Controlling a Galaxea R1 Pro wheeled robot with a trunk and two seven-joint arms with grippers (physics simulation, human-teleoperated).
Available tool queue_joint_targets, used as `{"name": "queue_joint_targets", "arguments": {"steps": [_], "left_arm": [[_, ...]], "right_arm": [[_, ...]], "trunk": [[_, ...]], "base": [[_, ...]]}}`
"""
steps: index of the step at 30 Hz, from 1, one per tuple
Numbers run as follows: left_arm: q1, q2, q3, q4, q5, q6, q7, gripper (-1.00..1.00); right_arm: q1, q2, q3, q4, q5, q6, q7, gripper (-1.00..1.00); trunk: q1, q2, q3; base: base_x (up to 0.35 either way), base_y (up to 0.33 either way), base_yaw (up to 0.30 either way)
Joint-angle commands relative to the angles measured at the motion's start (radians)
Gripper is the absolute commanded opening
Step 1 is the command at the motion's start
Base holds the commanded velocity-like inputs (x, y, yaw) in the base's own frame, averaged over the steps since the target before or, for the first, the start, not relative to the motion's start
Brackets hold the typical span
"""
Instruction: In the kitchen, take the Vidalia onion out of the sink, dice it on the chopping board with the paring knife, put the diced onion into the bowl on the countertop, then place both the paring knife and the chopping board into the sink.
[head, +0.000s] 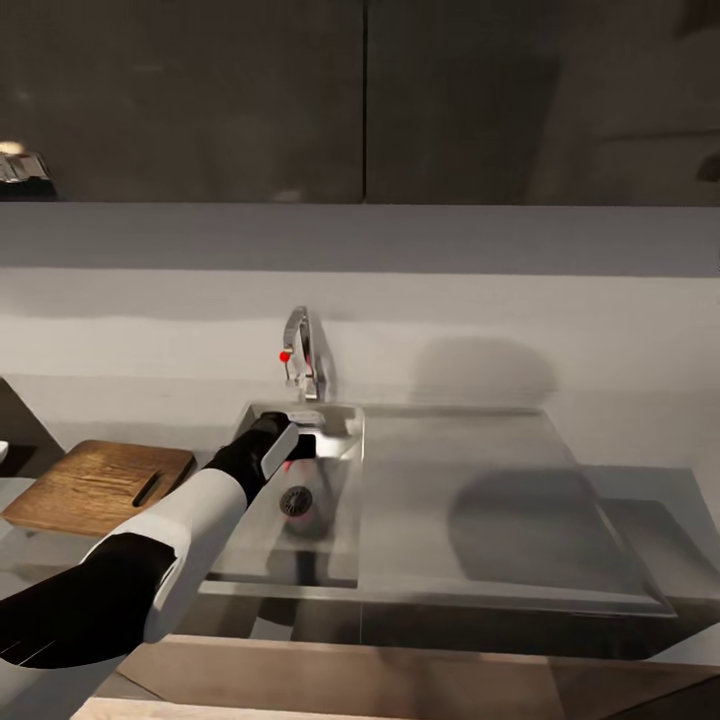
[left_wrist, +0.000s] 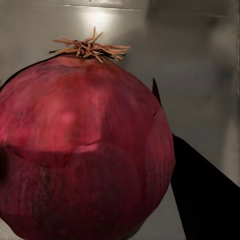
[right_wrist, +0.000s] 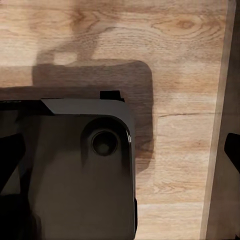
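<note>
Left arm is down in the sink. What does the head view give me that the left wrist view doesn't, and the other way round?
Head view alone: the chopping board on the countertop to the left of the sink, the tap, and the drain beside the left gripper.

Left wrist view alone: the onion close up, its red skin and dry root tuft, and one dark fingertip alongside it. Whether it is gripped cannot be told.

Both: the grey steel sink basin.
</note>
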Motion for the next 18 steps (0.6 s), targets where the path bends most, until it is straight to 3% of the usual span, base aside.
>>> {"name": "queue_joint_targets", "arguments": {"steps": [1,8,18], "left_arm": [[-0.001,0.003,-0.008,-0.012,0.009,0.015,0.007,-1.00],[-0.001,0.012,-0.008,-0.046,0.009,0.060,0.007,-1.00],[-0.001,0.012,-0.007,-0.048,0.009,0.062,0.007,-1.00]], "right_arm": [[-0.001,0.000,0.008,0.001,-0.010,-0.003,-0.001,1.00],[-0.001,0.000,0.008,0.001,-0.010,-0.003,-0.001,1.00],[-0.001,0.000,0.008,0.000,-0.010,-0.003,-0.001,1.00]], "trunk": [[0.000,-0.001,0.000],[0.000,-0.001,0.012],[0.000,-0.001,0.027]], "base": [[0.000,0.000,0.000],[0.000,0.025,0.000],[0.000,0.251,0.000]]}}
